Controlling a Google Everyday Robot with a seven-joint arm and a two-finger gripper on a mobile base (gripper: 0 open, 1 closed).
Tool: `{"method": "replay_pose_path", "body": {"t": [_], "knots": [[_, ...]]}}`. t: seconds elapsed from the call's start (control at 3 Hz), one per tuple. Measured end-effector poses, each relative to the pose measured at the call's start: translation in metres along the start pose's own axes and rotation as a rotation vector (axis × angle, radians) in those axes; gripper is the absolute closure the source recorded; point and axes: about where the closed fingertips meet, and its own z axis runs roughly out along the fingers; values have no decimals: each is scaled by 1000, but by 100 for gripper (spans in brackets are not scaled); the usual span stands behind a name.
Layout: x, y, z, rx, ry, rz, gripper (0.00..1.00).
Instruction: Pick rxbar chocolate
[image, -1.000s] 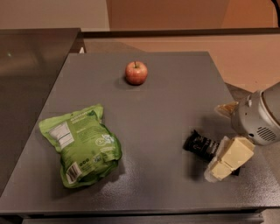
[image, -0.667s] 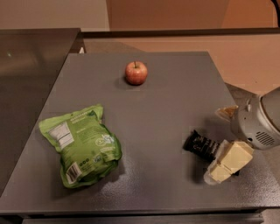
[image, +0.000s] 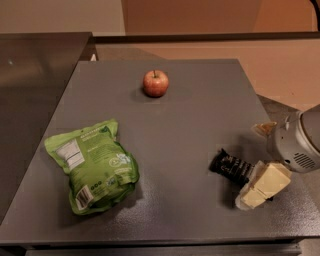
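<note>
The rxbar chocolate (image: 230, 167) is a small black wrapper with white lettering, lying flat on the right part of the grey table (image: 190, 125). My gripper (image: 262, 159) comes in from the right edge, low over the table. Its jaws stand open: one cream finger (image: 264, 186) lies at the bar's right end and covers it, and the other finger (image: 263, 129) is further back, apart from the bar. The bar lies on the table, not held.
A green crinkled snack bag (image: 91, 165) lies at the front left. A red apple (image: 155, 83) stands at the back middle. A dark counter (image: 35, 75) adjoins the table on the left. The table's right edge runs under my arm.
My gripper has sunk slightly toward the table beside the bar. The bar, bag and apple have not moved.
</note>
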Motion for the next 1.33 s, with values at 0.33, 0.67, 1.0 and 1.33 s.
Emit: {"method": "replay_pose_path", "body": {"t": [0.33,0.67,1.0,1.33], "knots": [[6,-1,2,1,14,14,18],[9,0,2,-5,26,23,42],[12,1,2,-7,40,31,65],[14,1,0,-7,51,33,88]]}}
